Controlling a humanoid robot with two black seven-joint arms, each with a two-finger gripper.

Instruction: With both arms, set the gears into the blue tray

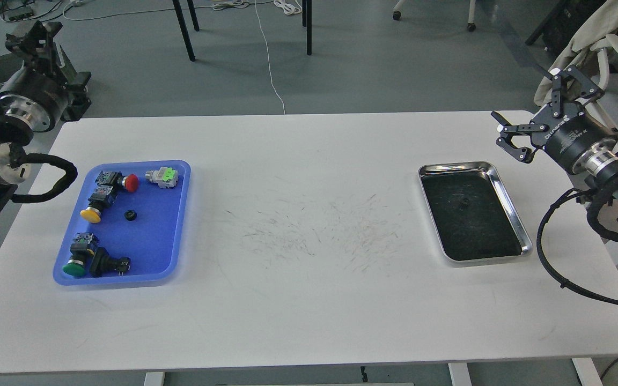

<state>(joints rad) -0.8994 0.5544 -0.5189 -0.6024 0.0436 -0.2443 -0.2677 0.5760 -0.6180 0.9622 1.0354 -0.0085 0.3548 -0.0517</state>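
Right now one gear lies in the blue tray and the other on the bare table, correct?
Not quite. One gear does lie in the blue tray, but the other gear sits inside the steel tray, not on the bare table. The head view shows it.

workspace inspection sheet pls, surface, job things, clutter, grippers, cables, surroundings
surface: white table, dark scuff marks mid-table
job's things: blue tray at left holds one gear; second gear lies in the steel tray at right
clutter: red button, yellow button, green button, black switch and grey-green switch, all in the blue tray
grippers: left gripper off the table's far left corner, state unclear; right gripper open, empty, above the steel tray's far edge
cables: white cable on floor
surroundings: grey floor, chair legs
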